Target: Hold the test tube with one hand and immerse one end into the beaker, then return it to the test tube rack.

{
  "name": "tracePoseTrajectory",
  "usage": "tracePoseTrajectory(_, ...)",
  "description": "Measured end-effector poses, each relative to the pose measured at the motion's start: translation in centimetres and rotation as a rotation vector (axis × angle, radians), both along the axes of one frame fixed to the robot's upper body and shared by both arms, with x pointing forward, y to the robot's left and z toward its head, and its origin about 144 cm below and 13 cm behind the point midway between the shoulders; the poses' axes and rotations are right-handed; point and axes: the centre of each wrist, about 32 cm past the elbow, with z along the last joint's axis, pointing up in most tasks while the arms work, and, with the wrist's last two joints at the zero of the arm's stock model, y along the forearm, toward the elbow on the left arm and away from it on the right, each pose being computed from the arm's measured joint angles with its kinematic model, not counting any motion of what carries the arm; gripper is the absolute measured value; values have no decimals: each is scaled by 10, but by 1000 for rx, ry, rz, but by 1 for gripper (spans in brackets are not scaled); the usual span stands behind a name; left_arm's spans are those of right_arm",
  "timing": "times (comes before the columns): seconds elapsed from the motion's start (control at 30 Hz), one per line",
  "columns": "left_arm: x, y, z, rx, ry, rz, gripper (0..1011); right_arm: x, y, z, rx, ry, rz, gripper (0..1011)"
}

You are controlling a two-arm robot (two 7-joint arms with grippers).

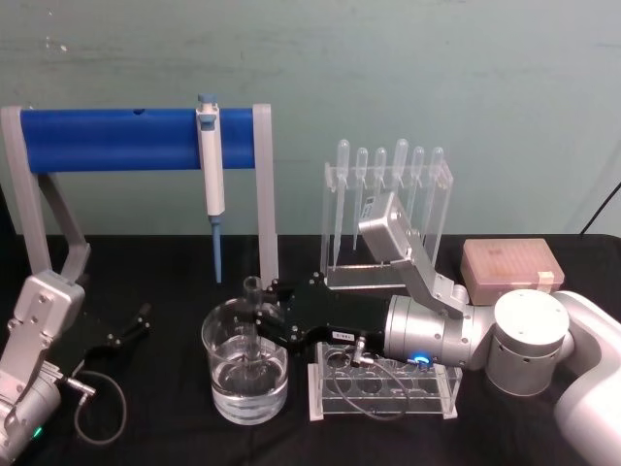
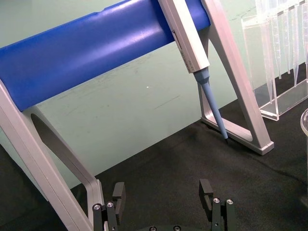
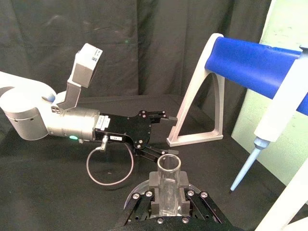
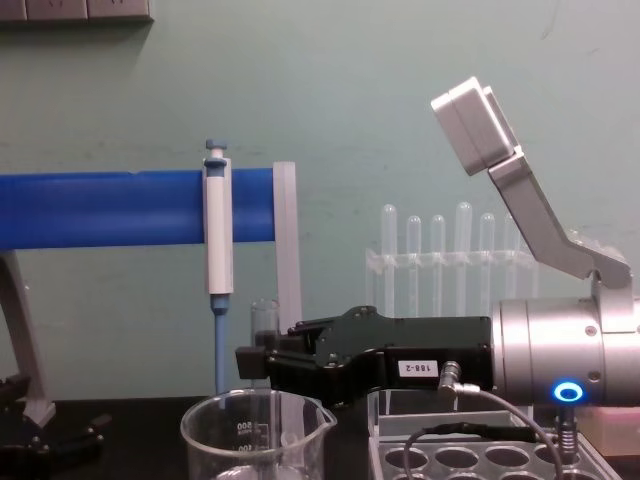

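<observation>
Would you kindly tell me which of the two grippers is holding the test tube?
The right gripper: it is shut on the test tube, held upright in the beaker. The left gripper sits open near the blue stand, holding nothing.

Long clear round-bottomed test tube (image 3: 168,192): smooth glossy glass.
Wide clear beaker (image 1: 215,383): shiny glass.
Black table cover (image 1: 155,282): matt cloth.
Blue cylindrical bar (image 1: 116,139): smooth plastic, soft sheen.
Right gripper (image 1: 260,316): matt black fingers, brushed silver metal wrist.
Clear box-shaped tube rack (image 1: 437,396): glossy acrylic.
</observation>
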Motion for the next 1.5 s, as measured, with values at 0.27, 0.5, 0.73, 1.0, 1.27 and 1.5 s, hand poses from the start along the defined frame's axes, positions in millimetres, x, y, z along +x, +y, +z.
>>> tracePoseTrajectory(0.27,0,0,0,0,0,0,1000,0,0,0,0,0,0,224)
tracePoseTrajectory(0.5,0,0,0,0,0,0,1000,0,0,0,0,0,0,224)
tracePoseTrajectory(0.73,0,0,0,0,0,0,1000,0,0,0,0,0,0,224)
tracePoseTrajectory(1.0,0,0,0,0,0,0,1000,0,0,0,0,0,0,224)
tracePoseTrajectory(1.27,0,0,0,0,0,0,1000,0,0,0,0,0,0,224)
tracePoseTrajectory(1.5,0,0,0,0,0,0,1000,0,0,0,0,0,0,224)
